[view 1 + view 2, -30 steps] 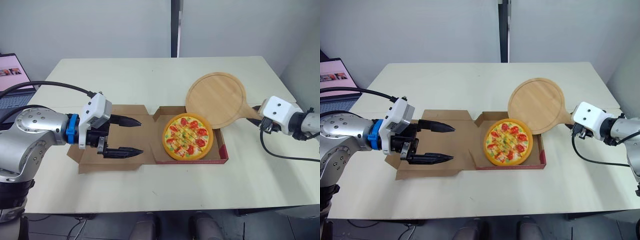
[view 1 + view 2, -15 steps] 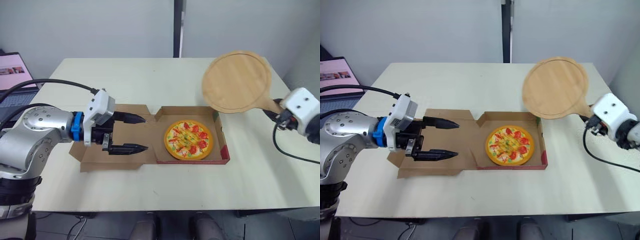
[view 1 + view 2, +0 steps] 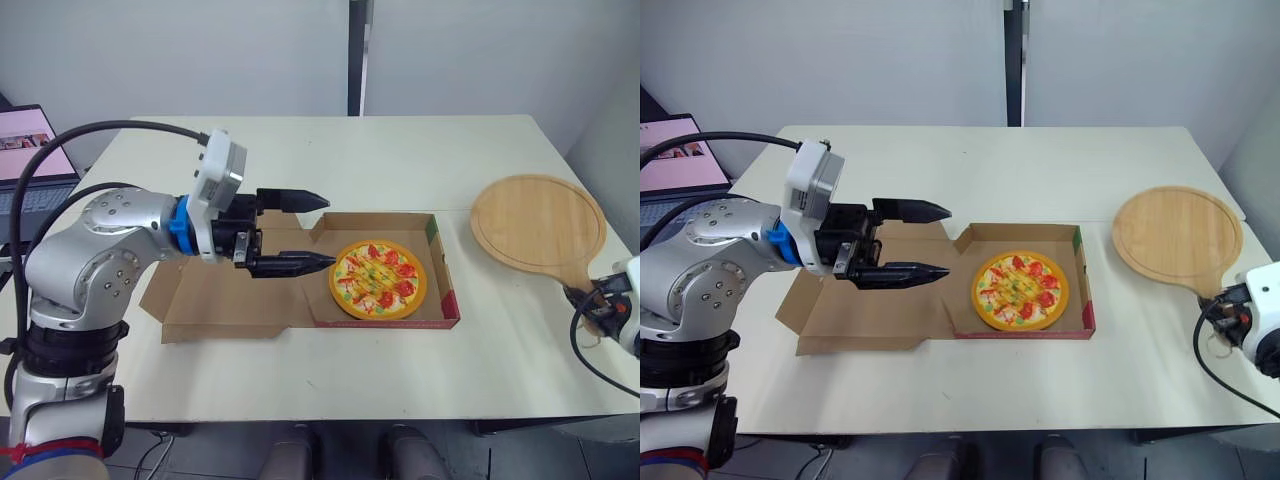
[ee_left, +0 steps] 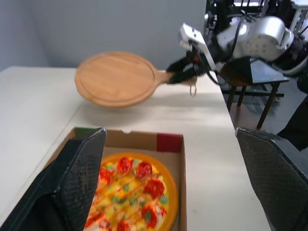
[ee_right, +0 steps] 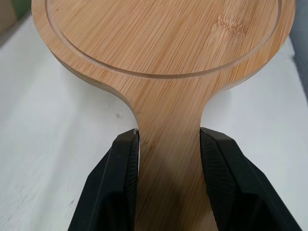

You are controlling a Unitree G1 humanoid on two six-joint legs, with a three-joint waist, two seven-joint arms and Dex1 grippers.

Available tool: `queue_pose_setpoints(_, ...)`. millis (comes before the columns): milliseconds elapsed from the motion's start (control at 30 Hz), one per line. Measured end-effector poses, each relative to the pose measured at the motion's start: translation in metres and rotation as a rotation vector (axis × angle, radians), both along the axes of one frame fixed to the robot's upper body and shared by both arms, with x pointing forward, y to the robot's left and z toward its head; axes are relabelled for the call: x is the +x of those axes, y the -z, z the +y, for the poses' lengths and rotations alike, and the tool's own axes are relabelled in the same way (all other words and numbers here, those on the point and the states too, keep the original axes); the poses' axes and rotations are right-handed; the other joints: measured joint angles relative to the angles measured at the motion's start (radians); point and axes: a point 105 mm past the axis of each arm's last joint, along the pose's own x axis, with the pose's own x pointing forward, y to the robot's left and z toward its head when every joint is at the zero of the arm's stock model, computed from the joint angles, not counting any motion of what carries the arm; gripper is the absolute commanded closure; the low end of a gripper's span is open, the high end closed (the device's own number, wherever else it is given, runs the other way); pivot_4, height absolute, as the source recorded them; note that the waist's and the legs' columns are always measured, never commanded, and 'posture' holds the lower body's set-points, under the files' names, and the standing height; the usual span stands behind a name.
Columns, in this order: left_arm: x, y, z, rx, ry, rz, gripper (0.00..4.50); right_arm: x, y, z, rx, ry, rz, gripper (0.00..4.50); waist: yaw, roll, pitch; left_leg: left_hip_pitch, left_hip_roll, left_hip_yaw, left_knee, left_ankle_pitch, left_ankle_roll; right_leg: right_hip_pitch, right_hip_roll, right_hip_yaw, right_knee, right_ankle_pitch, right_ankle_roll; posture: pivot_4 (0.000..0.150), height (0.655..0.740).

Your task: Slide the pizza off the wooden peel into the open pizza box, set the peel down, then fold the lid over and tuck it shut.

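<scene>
Nearest, at the right edge of the table (image 3: 300, 370), my right gripper (image 5: 169, 144) is clamped on the handle of the peel (image 3: 537, 220), one finger on each side. The peel is stiff, smooth wood and likely has some weight, so the handle is the right place to grip it. Its bare disc is low over the table, well right of the box (image 3: 443, 300); I cannot tell if it rests there.

The pizza (image 3: 377, 279) lies flat in the box. The lid (image 3: 225, 310) lies open to the left. It looks like thin, light card that creases easily, so I judge its free left edge is the place to lift.

My left gripper (image 3: 328, 231) hovers over the hinge, fingers wide apart and holding nothing.

I count one pizza, one box, one lid and one peel.
</scene>
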Motion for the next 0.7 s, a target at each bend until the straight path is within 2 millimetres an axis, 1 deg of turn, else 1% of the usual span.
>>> queue_pose_setpoints(167, 0.002, -0.003, -0.013, -0.015, 0.01, -0.003, 0.0, -0.007, 0.016, -0.01, 0.048, 0.059, 0.043, 2.91, 0.0, 0.0, 0.0, 0.0, 0.0, 0.0, 0.0, 0.0, 0.0, 0.0, 0.0, 0.0, 0.0, 0.0, 0.0, 0.15, 0.7318)
queue_pose_setpoints(300, 0.0, -0.001, -0.015, -0.009, 0.019, -0.001, 0.0, -0.01, 0.033, -0.022, 0.085, 0.128, 0.086, 2.91, -0.001, 0.0, 0.0, 0.0, 0.0, 0.0, 0.0, 0.0, 0.0, 0.0, 0.0, 0.0, 0.0, 0.0, 0.0, 0.15, 0.7318)
queue_pose_setpoints(433, 0.0, -0.001, -0.015, -0.008, 0.022, -0.001, 0.0, -0.01, 0.039, -0.025, 0.094, 0.143, 0.1, 2.91, -0.001, 0.0, 0.0, 0.0, 0.0, 0.0, 0.0, 0.0, 0.0, 0.0, 0.0, 0.0, 0.0, 0.0, 0.0, 0.15, 0.7318)
queue_pose_setpoints(500, -0.004, 0.001, -0.016, -0.002, 0.035, 0.0, 0.0, -0.005, 0.044, -0.027, 0.119, 0.143, 0.107, 2.21, -0.002, 0.0, 0.0, 0.001, 0.0, 0.001, 0.0, 0.0, 0.0, 0.0, 0.001, 0.0, 0.0, 0.0, 0.0, 0.15, 0.7318)
queue_pose_setpoints(533, -0.006, 0.002, -0.016, -0.001, 0.043, 0.003, 0.0, -0.004, 0.046, -0.028, 0.128, 0.146, 0.108, 2.04, -0.002, 0.0, 0.0, 0.001, 0.0, 0.001, 0.0, 0.0, 0.0, 0.001, 0.001, 0.0, 0.0, 0.0, 0.0, 0.15, 0.7318)
queue_pose_setpoints(567, -0.008, 0.004, -0.016, 0.0, 0.053, 0.01, 0.0, -0.002, 0.047, -0.03, 0.14, 0.149, 0.109, 1.75, -0.002, 0.0, 0.0, 0.001, 0.0, 0.001, 0.0, 0.0, 0.0, 0.001, 0.001, 0.0, 0.0, 0.0, 0.0, 0.15, 0.7318)
queue_pose_setpoints(700, -0.011, 0.011, -0.013, 0.009, 0.058, 0.038, 0.0, -0.004, 0.046, -0.037, 0.14, 0.157, 0.119, 0.4, 0.0, 0.001, 0.0, 0.001, 0.0, 0.0, 0.0, 0.0, 0.0, 0.001, 0.001, 0.0, 0.0, 0.0, 0.0, 0.15, 0.7318)
